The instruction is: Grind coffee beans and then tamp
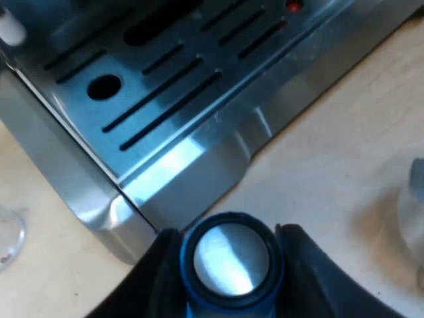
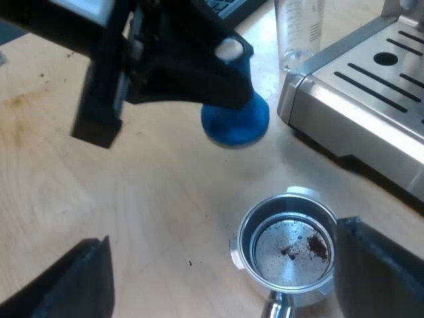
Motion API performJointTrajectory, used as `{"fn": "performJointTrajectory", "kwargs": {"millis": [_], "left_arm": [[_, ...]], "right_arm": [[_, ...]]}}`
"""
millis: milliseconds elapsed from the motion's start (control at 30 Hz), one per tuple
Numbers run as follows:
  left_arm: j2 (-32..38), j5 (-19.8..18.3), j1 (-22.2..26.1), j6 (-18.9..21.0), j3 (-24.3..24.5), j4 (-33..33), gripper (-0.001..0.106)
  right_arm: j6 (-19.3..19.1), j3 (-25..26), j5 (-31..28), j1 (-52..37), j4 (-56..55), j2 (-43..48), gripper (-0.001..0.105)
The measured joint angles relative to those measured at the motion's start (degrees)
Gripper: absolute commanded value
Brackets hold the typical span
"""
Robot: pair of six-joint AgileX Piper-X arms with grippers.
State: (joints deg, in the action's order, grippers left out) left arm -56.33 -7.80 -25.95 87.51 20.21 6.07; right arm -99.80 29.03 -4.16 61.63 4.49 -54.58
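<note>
My left claw [image 1: 228, 235] clamps blue tamper [image 1: 232, 260] by machine [image 1: 165, 93] corner; right claw [image 2: 222, 235] gapes over holder [image 2: 285, 248] on bench, handle cut off.

Light: cool, uneven, dimmer in the left wrist view.
Glare: white highlight along the espresso machine [image 1: 179, 159] at its steel front edge; milder sheen on the metal face of the blue tamper [image 1: 228, 258].
Shadows: soft dark band on the counter [image 2: 152, 192] under the machine's base; metal holder [image 2: 286, 248] has a bright rim and a shaded inner wall.
</note>
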Motion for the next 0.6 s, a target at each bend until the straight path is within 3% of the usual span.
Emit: {"fn": "performJointTrajectory", "kwargs": {"millis": [600], "left_arm": [[-15.65,-0.53,0.0,0.0,0.0,-12.48,0.001]], "right_arm": [[0.0,0.0,0.0,0.0,0.5,-0.38,0.07]]}}
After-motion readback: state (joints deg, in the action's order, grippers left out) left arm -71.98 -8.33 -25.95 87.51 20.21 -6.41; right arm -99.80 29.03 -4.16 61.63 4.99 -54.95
